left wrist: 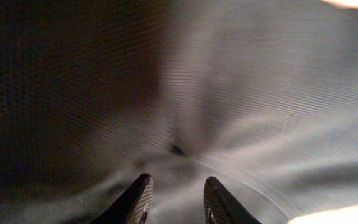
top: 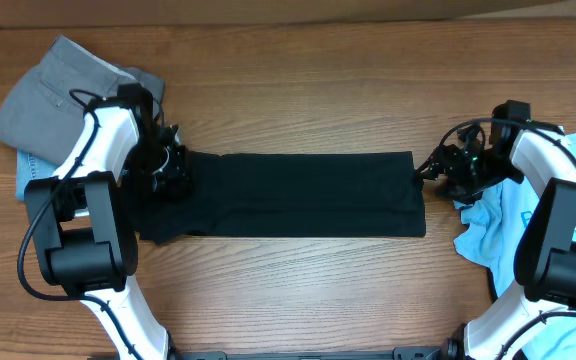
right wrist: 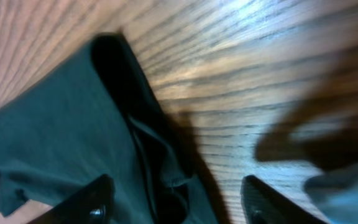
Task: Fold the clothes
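A black T-shirt (top: 308,195), folded into a long band, lies flat across the middle of the wooden desk (top: 298,90). The left fingers (left wrist: 133,199) stand slightly apart close over its rumpled left end, with a narrow gap between them. The right fingers (right wrist: 86,205) are spread wide at the shirt's right edge, one over dark cloth, the other over bare wood. A grey garment (top: 53,90) lies far left and a light blue garment (top: 488,230) at right.
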You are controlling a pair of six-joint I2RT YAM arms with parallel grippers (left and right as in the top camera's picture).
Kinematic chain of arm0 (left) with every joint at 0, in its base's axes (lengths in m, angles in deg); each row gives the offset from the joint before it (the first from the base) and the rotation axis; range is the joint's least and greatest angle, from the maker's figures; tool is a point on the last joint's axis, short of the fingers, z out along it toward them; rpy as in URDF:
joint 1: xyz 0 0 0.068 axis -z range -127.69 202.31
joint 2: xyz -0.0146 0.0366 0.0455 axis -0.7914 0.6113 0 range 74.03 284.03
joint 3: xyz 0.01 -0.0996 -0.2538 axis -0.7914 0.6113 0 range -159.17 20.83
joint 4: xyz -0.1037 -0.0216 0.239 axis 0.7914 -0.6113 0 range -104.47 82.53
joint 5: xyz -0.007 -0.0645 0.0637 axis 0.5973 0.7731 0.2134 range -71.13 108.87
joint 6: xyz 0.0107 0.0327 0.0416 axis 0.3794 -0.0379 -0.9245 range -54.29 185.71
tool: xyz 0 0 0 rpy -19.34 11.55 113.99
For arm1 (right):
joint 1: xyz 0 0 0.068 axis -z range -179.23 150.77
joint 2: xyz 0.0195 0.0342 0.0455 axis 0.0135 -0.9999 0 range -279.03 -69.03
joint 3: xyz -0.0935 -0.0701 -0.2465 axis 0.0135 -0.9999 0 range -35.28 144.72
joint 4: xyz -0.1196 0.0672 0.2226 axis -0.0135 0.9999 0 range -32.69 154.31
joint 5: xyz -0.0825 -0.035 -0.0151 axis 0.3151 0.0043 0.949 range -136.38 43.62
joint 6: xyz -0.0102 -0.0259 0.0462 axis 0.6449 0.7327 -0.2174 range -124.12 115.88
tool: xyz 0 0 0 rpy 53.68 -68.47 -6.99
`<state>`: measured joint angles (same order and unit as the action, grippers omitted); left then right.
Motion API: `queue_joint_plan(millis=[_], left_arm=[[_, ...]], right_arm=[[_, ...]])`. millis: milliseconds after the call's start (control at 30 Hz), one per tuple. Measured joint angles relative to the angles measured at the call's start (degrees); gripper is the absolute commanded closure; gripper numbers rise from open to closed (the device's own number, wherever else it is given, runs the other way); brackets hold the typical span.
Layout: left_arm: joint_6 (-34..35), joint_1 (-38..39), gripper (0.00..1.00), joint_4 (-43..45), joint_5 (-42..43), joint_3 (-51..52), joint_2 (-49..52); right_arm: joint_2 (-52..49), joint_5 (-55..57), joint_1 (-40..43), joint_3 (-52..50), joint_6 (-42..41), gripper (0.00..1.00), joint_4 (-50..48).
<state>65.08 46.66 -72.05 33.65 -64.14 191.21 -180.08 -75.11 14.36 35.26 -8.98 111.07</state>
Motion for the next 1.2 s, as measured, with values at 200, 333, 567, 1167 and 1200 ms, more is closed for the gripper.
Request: queue_joint_plan(millis=[200,333,567,1167,1200], left_arm=[[-4.3,0.0,0.69,-6.3,2.6,-9.2,-0.3],[-5.7,0.0,0.67,-8.1,3.3,-13.4,-2.4],[-6.1,0.0,0.68,-8.2,3.7,-14.6,-6.1],[-6.1,0.0,0.69,-9.4,3.7,-14.6,-6.2],[-6.1,0.0,0.69,-9.6,3.7,-14.6,-6.2]], right_arm=[[1.9,-2.8,-0.5,-5.6,0.6,0.24,-8.0],[2.2,-6.8,-0.6,-8.4,1.1,0.38,-11.5],[2.1,-8.3,-3.4,-10.2,3.7,0.63,-9.3],[4.5,-5.3,3.6,-6.5,3.1,0.96,-4.3],[5.2,-4.6,4.0,-5.1,2.9,0.96,-3.1]])
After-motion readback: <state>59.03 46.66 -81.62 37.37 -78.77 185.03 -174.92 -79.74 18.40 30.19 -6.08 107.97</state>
